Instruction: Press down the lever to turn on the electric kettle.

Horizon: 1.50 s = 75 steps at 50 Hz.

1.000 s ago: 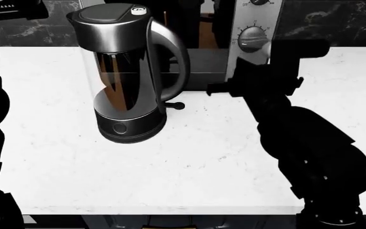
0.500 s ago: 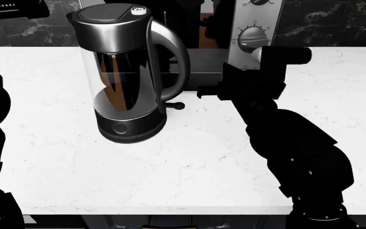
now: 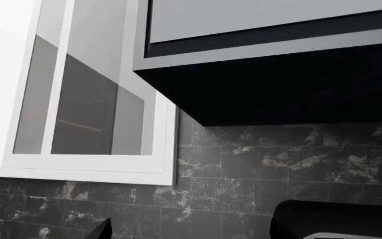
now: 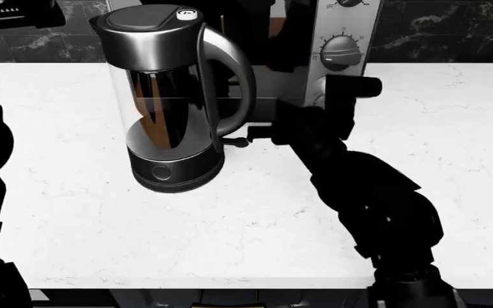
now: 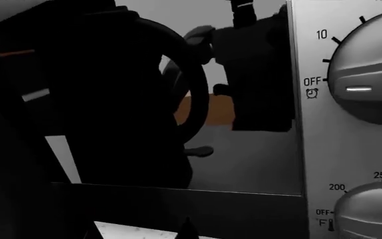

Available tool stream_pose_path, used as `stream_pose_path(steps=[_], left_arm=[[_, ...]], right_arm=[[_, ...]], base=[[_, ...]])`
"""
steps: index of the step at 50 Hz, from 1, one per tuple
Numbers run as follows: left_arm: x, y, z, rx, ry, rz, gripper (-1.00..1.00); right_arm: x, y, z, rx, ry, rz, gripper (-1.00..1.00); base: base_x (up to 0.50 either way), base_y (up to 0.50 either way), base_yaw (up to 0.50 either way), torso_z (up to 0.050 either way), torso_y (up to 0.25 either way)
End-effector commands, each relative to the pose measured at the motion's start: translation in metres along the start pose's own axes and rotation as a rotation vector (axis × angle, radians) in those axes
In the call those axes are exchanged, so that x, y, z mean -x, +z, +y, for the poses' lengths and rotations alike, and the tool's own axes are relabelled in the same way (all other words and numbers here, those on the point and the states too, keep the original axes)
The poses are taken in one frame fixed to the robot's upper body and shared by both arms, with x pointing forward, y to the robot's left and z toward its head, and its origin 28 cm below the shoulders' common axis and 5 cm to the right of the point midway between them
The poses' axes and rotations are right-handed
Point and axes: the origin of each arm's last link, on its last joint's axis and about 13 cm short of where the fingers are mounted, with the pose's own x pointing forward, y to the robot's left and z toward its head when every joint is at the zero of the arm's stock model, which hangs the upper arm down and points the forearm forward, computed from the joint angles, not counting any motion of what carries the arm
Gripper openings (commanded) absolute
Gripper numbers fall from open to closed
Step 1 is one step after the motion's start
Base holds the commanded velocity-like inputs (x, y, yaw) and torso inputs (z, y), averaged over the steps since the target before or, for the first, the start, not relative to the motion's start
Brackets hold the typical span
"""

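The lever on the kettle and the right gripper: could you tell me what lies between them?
Nothing: in the head view, the right gripper sits right beside the lever, with only a sliver of bare white countertop between them.

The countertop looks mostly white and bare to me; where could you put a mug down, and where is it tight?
Bare stretches of the countertop: the front strip before the electric kettle, and the far right beyond the right arm. It is crowded just right of the kettle, where the lever, the right claw and the toaster oven sit close together.
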Motion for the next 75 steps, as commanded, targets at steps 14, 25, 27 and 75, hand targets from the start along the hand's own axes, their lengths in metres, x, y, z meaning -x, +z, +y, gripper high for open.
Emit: stream_pose_path(steps=[14,25,27,75], left_arm=[[0.001,-0.001,0.000,-0.001,0.002,0.004,1.00],[0.000,0.000,0.000,-0.002,0.001,0.002,1.00],[0.000,0.000,0.000,-0.003,0.001,0.002,1.00],[0.001,-0.002,0.001,-0.004,0.003,0.007,1.00]], right_arm=[[-0.014,-0.014,0.006,-0.030,0.079,0.063,-1.00],[-0.015,-0.017,0.009,-0.034,0.109,0.088,-1.00],[-0.015,-0.017,0.009,-0.035,0.115,0.093,-1.00],[-0.021,-0.037,0.011,-0.050,0.160,0.208,-1.00]], base=[[0.00,0.00,0.00,0.000,0.000],[0.00,0.00,0.00,0.000,0.000],[0.00,0.00,0.00,0.000,0.000],[0.00,0.00,0.00,0.000,0.000]])
